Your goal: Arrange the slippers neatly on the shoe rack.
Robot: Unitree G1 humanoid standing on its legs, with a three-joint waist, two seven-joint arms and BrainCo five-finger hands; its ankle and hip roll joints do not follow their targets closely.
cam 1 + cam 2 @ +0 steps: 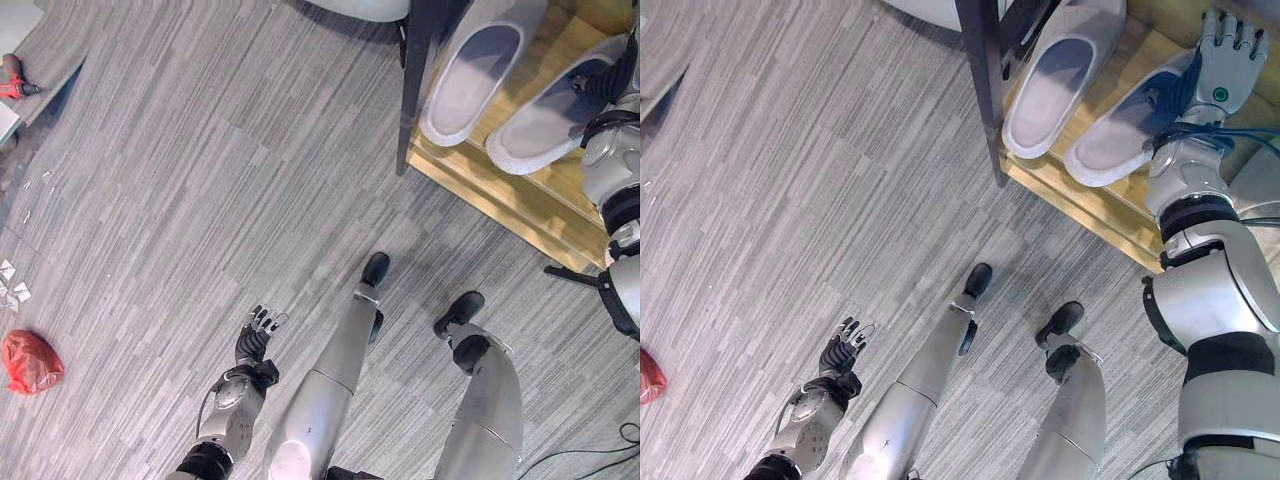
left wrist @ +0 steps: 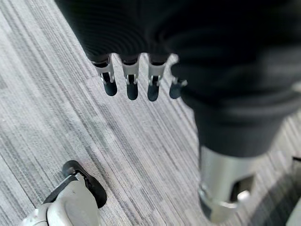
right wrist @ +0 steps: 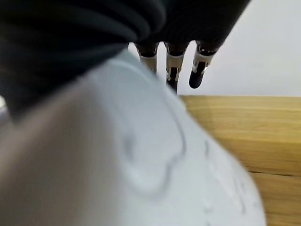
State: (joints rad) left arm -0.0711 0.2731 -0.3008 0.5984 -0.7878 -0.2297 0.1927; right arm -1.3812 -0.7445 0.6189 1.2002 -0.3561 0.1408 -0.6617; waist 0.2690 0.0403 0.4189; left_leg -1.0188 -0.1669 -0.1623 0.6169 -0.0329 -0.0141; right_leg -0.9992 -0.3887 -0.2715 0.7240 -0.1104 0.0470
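Observation:
Two pale grey slippers lie side by side on the wooden shelf (image 1: pixel 520 205) of the shoe rack, toes pointing to the back. The left slipper (image 1: pixel 478 65) is beside the rack's dark post (image 1: pixel 415 80). My right hand (image 1: pixel 1225 70) lies over the toe part of the right slipper (image 1: pixel 1120 135) with its fingers straight; the right wrist view shows that slipper's upper (image 3: pixel 141 160) close under the fingers (image 3: pixel 197 70). My left hand (image 1: pixel 258 335) hangs low over the floor, fingers relaxed and holding nothing.
On the grey floor at the left lie a red bag (image 1: pixel 30 360), some white scraps (image 1: pixel 12 285) and a red tool (image 1: pixel 15 80). A white rounded object (image 1: pixel 360 8) stands beyond the rack's post.

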